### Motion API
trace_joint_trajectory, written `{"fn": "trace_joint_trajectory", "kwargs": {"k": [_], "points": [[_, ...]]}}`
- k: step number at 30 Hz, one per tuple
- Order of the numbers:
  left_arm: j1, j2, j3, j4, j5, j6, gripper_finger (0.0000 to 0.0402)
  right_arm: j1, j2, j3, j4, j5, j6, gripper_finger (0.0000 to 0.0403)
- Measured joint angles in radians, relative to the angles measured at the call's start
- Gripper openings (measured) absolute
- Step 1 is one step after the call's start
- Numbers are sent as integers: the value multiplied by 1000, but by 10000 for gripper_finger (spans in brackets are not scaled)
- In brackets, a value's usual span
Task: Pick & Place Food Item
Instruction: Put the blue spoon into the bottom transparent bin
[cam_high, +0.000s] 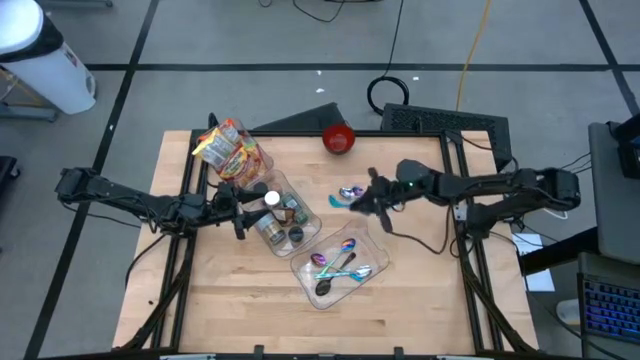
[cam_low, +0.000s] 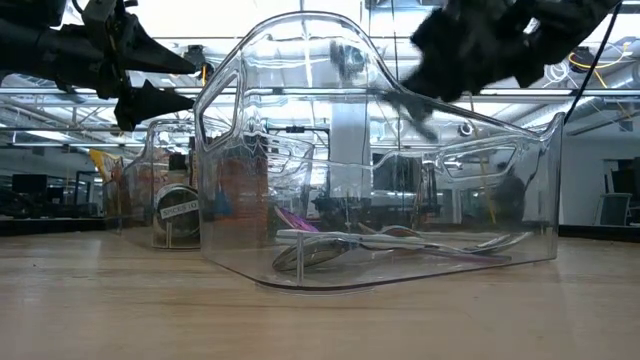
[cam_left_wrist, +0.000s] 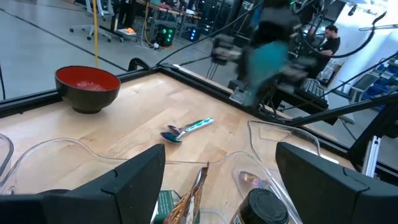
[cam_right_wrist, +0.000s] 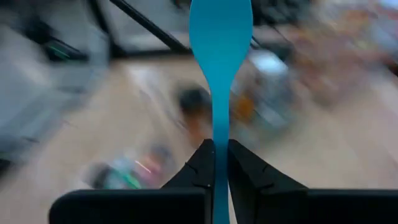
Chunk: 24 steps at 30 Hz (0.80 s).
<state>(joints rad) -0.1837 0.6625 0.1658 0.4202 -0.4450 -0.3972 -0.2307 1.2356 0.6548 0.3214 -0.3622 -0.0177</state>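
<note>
Three clear bins stand on the wooden table. One holds snack bags (cam_high: 232, 150), one holds jars and bottles (cam_high: 280, 215), and one holds several spoons (cam_high: 340, 265). My right gripper (cam_right_wrist: 217, 146) hangs above the table's middle right (cam_high: 362, 202), shut on a flat teal spoon-shaped utensil (cam_right_wrist: 221, 37). The utensil also shows blurred in the left wrist view (cam_left_wrist: 267, 59). My left gripper (cam_high: 240, 212) stands open by the left side of the jar bin, with nothing between its fingers (cam_left_wrist: 137, 186). My right gripper pinches the teal utensil's narrow handle (cam_right_wrist: 219, 134) between its two fingers. The fingers lie along the handle, and the wide rounded end (cam_right_wrist: 221, 25) sticks out past the fingertips. The gripper comes in from the table's right, and the utensil is lifted clear of the table.
A red bowl (cam_high: 338, 138) sits at the table's far edge. A shiny spoon with a teal handle (cam_left_wrist: 186, 129) lies on the bare wood between the bowl and the bins. Open wood lies along the near edge.
</note>
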Motion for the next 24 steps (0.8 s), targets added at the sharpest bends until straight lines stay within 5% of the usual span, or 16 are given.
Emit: {"fn": "trace_joint_trajectory", "kwargs": {"k": [7, 24], "points": [[0, 0, 0, 0, 0, 0, 312, 119, 23, 2, 188, -193, 129, 11], [0, 0, 0, 0, 0, 0, 312, 260, 269, 2, 187, -190, 167, 30]]}}
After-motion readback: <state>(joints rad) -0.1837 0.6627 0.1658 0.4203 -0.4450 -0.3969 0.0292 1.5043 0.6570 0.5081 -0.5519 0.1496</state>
